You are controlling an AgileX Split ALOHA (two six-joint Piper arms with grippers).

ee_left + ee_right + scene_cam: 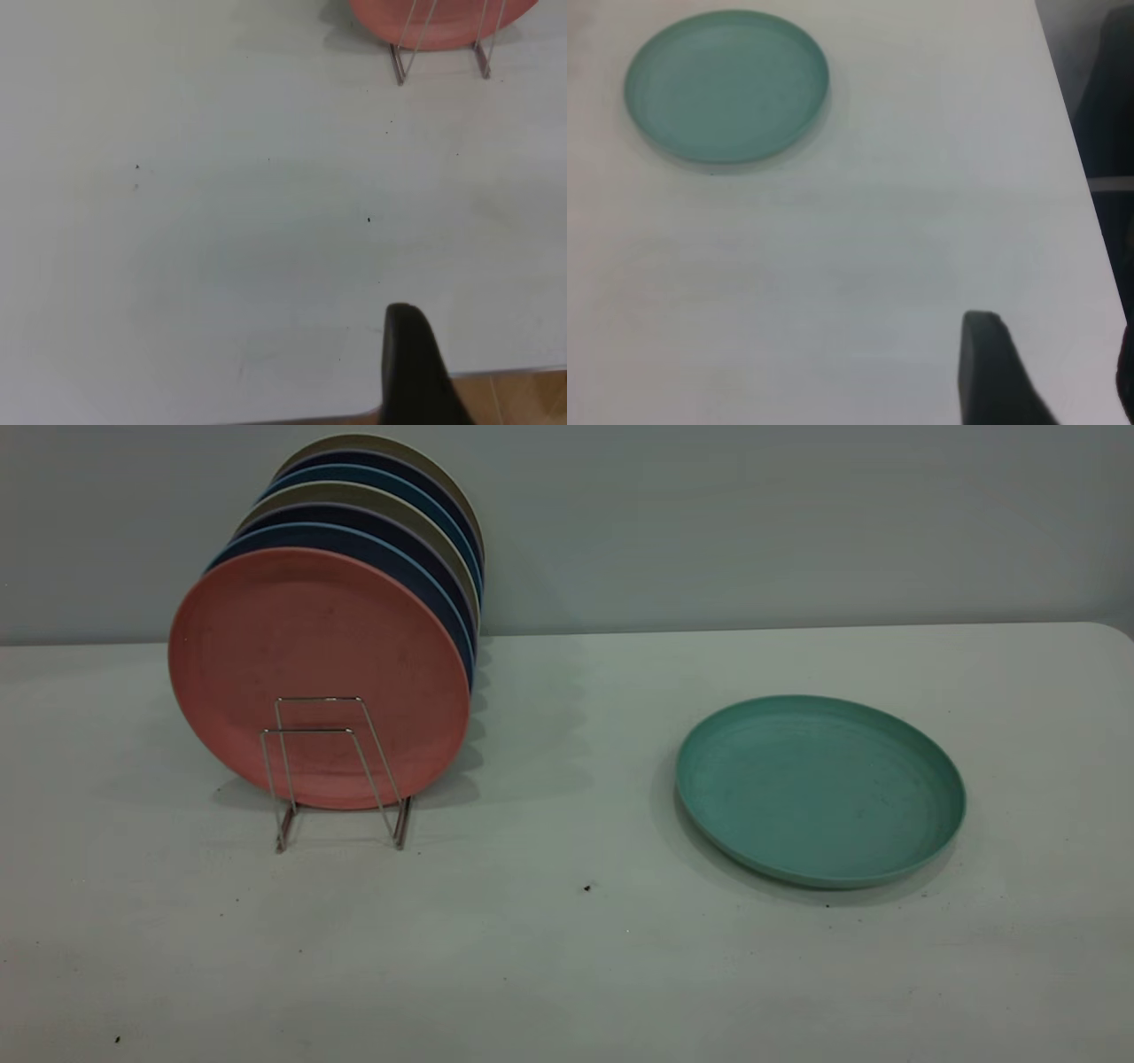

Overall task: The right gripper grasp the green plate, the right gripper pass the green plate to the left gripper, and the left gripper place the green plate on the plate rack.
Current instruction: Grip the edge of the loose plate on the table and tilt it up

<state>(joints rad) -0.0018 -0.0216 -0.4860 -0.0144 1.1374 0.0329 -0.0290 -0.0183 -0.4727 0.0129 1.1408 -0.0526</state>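
Standing on edge in the thin silver wire plate rack (332, 766) at the left of the pale bench (567, 957) is a row of round matte plates, a salmon-pink plate (319, 664) nearest. The round teal-green plastic plate (819, 788), low-rimmed, lies flat at the right, well apart. Each wrist view shows one black tapered finger, so neither the left end effector (416, 372) nor the right end effector (997, 372) reveals its opening; both hold nothing.
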